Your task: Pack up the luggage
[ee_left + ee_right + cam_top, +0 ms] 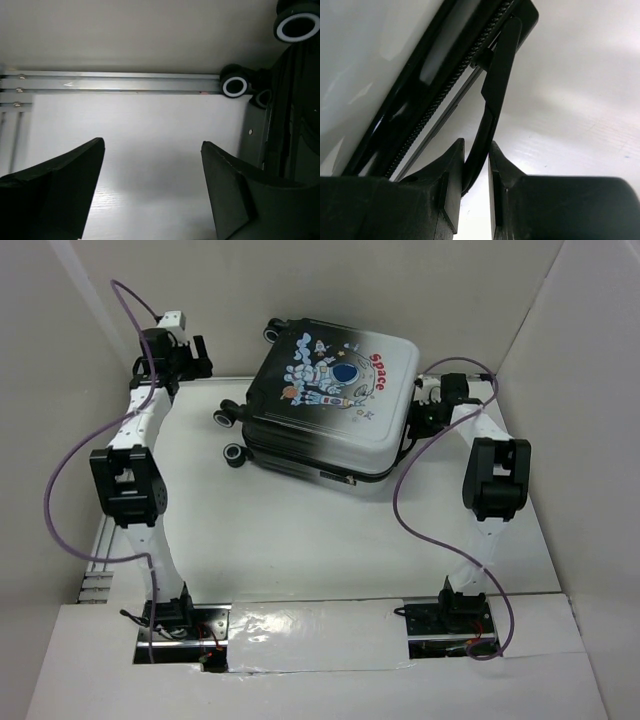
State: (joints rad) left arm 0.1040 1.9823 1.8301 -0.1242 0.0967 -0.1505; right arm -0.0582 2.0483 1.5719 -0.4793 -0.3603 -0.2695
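The luggage (325, 405) lies flat and closed at the back middle of the table, astronaut print and red "Space" facing up, with its black wheels (233, 453) pointing left. My right gripper (425, 408) is at its right end, shut on the luggage's thin black handle (497, 75), which runs up between the jaws (476, 145) beside the zipper (450, 85). My left gripper (203, 360) is at the back left, clear of the case. It stands open (152, 145) over bare table, with the luggage's side (295, 125) and a wheel (234, 86) off to its right.
White walls box in the table on three sides. Aluminium rails (115, 82) run along the back edge below the wall, and more rails (95, 585) sit at the left edge. Purple cables (400, 510) loop from both arms over the table.
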